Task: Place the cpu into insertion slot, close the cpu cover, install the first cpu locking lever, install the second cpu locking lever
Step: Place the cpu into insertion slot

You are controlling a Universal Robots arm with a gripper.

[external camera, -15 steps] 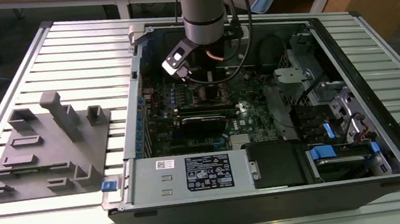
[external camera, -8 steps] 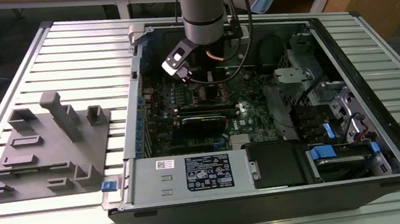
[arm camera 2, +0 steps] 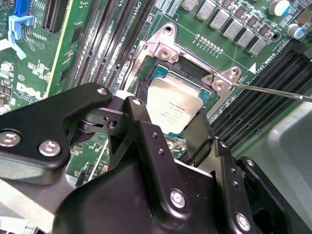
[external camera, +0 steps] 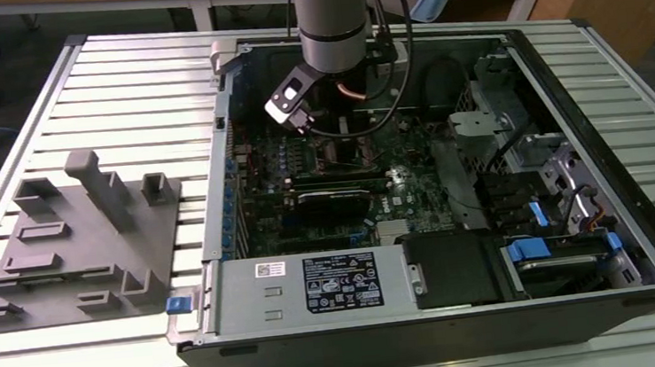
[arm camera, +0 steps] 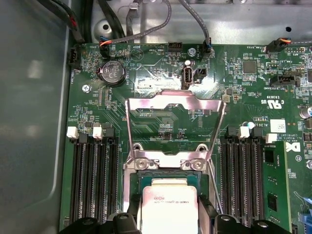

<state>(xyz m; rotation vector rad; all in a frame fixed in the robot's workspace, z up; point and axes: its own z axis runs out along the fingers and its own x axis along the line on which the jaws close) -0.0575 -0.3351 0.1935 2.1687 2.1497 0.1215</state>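
The open computer case (external camera: 218, 184) lies across the middle of the exterior view, and my arm reaches down into its upper middle, over the green circuit board (external camera: 304, 194). On that board the cpu cover (arm camera: 175, 100) is not yet closed. It stands raised on its hinge at the far edge of the insertion slot (arm camera 2: 191, 74), and the board shows through its window. A thin locking lever (arm camera 2: 273, 91) juts out free beside the hinge.

My gripper (arm camera 2: 168, 117) is set wide on the cpu (arm camera 2: 173, 109), with a finger (arm camera 2: 141, 129) against each of two opposite edges. What matters is that the slot lies straight below the chip, not off to either side. The chip is square, and its edges run near parallel to the slot's rim. I cannot tell whether it already rests in the slot or hangs just above it.
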